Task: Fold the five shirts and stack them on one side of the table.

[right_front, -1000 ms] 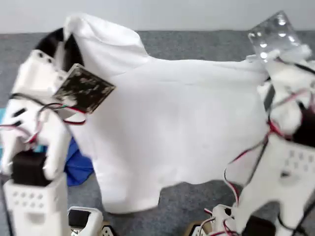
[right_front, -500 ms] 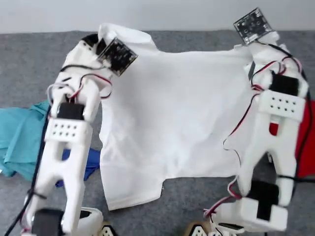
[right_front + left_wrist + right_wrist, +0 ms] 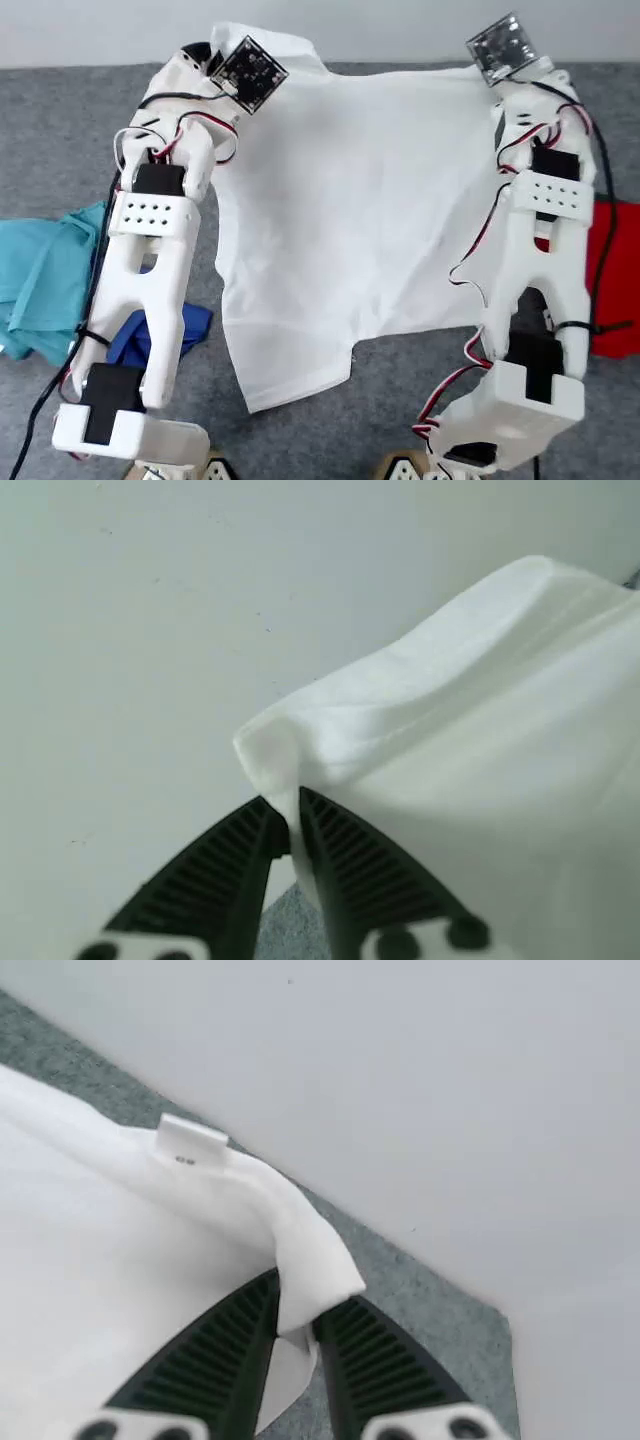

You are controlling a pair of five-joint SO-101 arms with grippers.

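Observation:
A white shirt (image 3: 350, 210) lies spread over the middle of the grey table, its far edge lifted by both arms. My left gripper (image 3: 293, 825) is shut on a pinched fold of the white shirt (image 3: 450, 740) at the far left corner, close to the back wall. My right gripper (image 3: 297, 1322) is shut on the white shirt (image 3: 200, 1175) at the far right corner, where a small white label (image 3: 190, 1143) shows. In the high view the left arm (image 3: 160, 210) and the right arm (image 3: 540, 200) stretch along the shirt's two sides.
A teal shirt (image 3: 40, 275) and a blue shirt (image 3: 135, 335) lie crumpled at the left beside the left arm. A red shirt (image 3: 615, 290) lies at the right edge. A pale wall (image 3: 400, 30) runs close behind the table's far edge.
Both arms have stretched out toward the far edge, carrying the white shirt's corners with them. The shirt has been lowered, still spread wide, with its far edge held up off the table.

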